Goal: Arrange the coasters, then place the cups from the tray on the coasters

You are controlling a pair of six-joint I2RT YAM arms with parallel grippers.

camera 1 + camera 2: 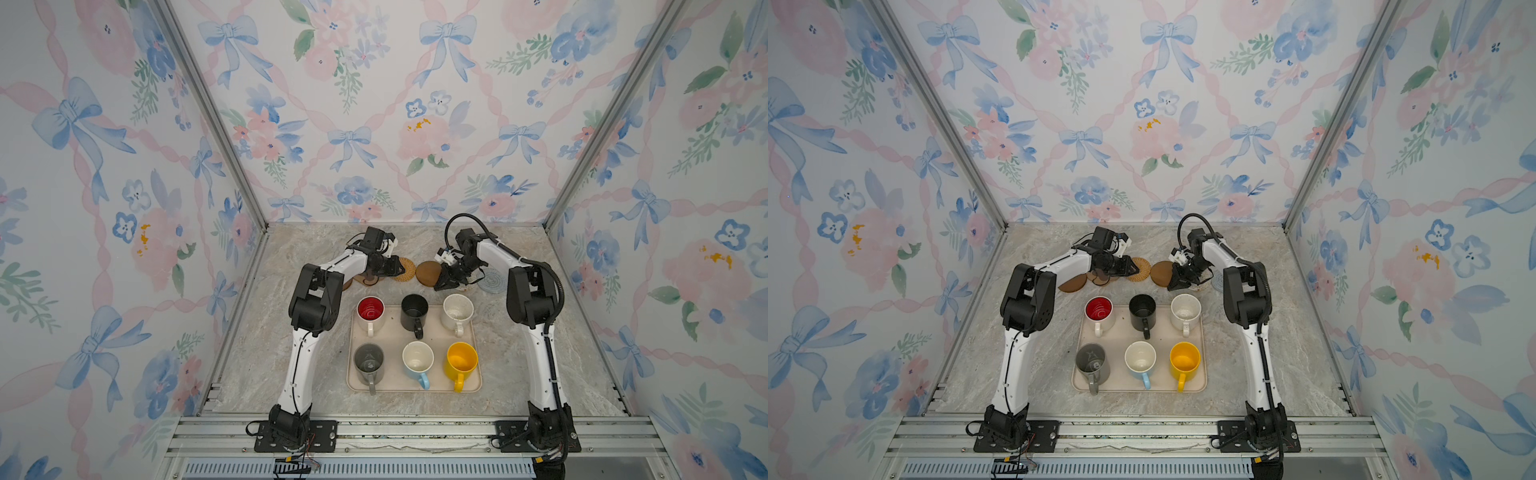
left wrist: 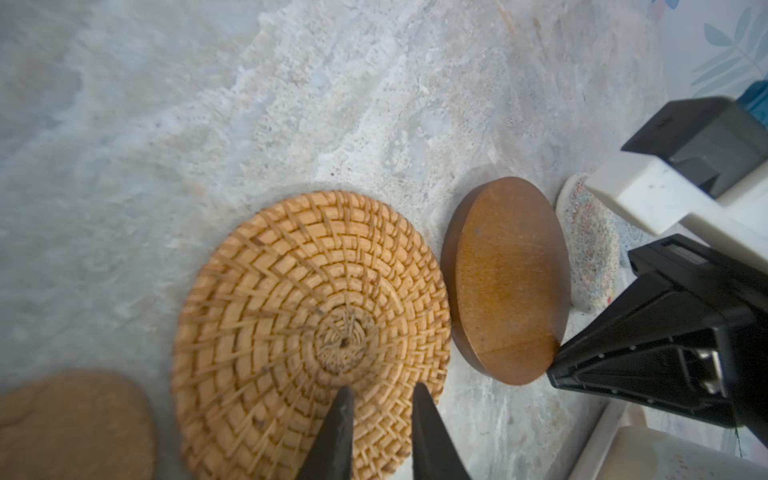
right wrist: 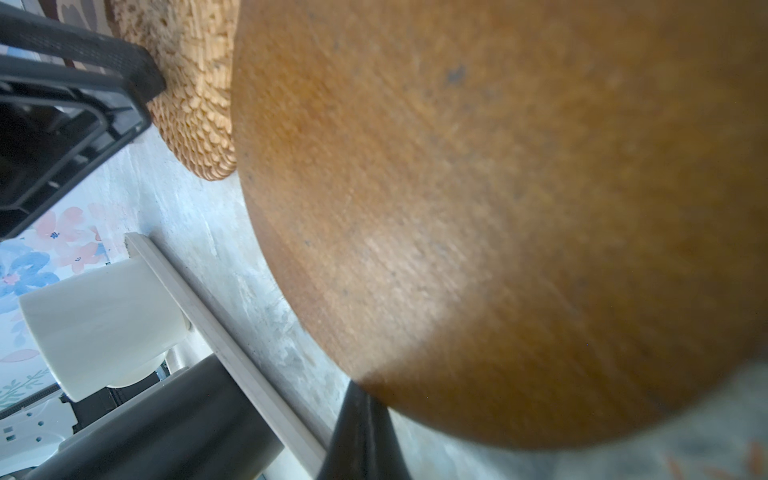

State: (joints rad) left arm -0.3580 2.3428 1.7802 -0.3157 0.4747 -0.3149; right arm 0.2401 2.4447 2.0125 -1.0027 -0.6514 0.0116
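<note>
Sitting nearest on the marble bench (image 1: 257,353), the beige tray (image 1: 392,337) holds all 6 cups (image 1: 417,359). Beyond it, the coasters (image 1: 492,280) lie in a rough row. The right claw (image 1: 439,286) is closed on nothing, at the edge of a dark wooden disc (image 1: 428,272). The left claw (image 2: 382,399), fingers narrowly parted, holds nothing over the rattan coaster (image 2: 291,291) just beside that disc.
</note>
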